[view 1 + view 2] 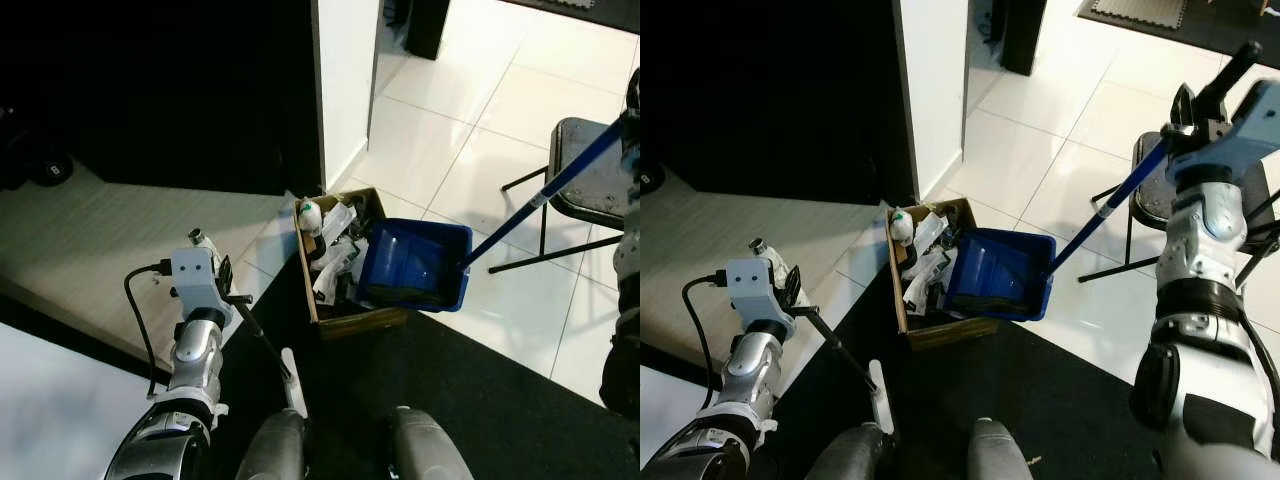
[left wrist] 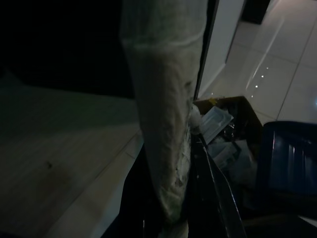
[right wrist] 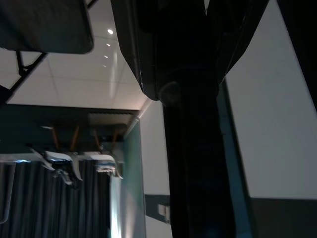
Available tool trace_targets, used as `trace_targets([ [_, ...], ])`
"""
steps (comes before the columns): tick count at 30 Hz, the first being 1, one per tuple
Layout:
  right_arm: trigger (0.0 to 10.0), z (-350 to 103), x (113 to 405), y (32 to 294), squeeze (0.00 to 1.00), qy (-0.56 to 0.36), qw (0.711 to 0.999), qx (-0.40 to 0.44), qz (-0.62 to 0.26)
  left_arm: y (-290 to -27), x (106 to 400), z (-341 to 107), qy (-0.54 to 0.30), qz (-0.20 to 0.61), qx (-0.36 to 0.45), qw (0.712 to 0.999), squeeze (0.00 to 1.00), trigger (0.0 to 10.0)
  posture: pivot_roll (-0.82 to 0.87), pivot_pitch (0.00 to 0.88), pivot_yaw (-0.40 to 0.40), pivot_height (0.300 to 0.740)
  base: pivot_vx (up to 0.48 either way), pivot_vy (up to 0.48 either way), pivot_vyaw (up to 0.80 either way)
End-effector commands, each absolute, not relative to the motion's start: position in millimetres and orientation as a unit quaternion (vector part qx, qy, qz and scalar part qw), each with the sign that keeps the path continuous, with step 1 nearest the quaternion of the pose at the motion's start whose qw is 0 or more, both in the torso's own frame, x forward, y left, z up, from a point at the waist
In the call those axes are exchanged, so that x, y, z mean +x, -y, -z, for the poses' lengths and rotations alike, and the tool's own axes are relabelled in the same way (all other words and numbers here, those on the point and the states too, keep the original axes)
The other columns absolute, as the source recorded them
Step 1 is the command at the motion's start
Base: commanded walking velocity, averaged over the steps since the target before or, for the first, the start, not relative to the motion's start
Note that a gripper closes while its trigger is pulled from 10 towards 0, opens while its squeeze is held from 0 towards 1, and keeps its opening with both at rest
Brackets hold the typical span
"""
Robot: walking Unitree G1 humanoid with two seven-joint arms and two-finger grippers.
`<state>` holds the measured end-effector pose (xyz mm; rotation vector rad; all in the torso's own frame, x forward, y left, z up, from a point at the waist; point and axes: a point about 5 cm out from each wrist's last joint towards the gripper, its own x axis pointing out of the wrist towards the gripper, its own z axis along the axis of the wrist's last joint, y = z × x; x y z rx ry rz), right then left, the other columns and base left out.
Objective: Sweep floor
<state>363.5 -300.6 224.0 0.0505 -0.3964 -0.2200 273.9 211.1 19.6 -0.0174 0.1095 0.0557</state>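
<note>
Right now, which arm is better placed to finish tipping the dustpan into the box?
Right. The right gripper already holds the blue handle, and the dustpan sits tilted over the cardboard box. The left gripper is occupied with the small brush.

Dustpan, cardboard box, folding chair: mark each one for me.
Blue dustpan (image 1: 995,272), right eye view, on its ribbed inner floor.
Cardboard box (image 1: 940,333), right eye view, on its near wall.
Folding chair (image 1: 605,190), left eye view, on its dark seat.

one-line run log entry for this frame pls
phase: emptying dustpan | right gripper: shut on handle, blue dustpan tipped over cardboard box | left gripper: holds brush low
</note>
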Motion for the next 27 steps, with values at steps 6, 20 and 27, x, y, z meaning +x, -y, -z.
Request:
trace_targets([
  [6,10.0,-247.5,378.4,283.4,0.00,0.225,0.966,0.024,0.125,-222.2,277.9,-32.7,-0.022,-0.035,0.003,0.999,0.00,10.0,0.01,0.103,-0.012,0.740,0.000,0.000,0.00],
  [20,10.0,-276.8,411.6,180.0,0.00,0.234,0.971,-0.042,0.030,-219.0,272.0,-31.2,-0.014,-0.045,-0.003,0.999,0.00,10.0,0.01,0.121,-0.047,0.740,0.000,0.000,0.00],
  [27,10.0,-276.3,410.7,147.6,0.00,0.260,0.958,-0.119,0.028,-216.7,272.0,-31.6,-0.013,-0.044,-0.004,0.999,0.00,10.0,0.01,0.123,-0.051,0.740,0.000,0.000,0.00],
])
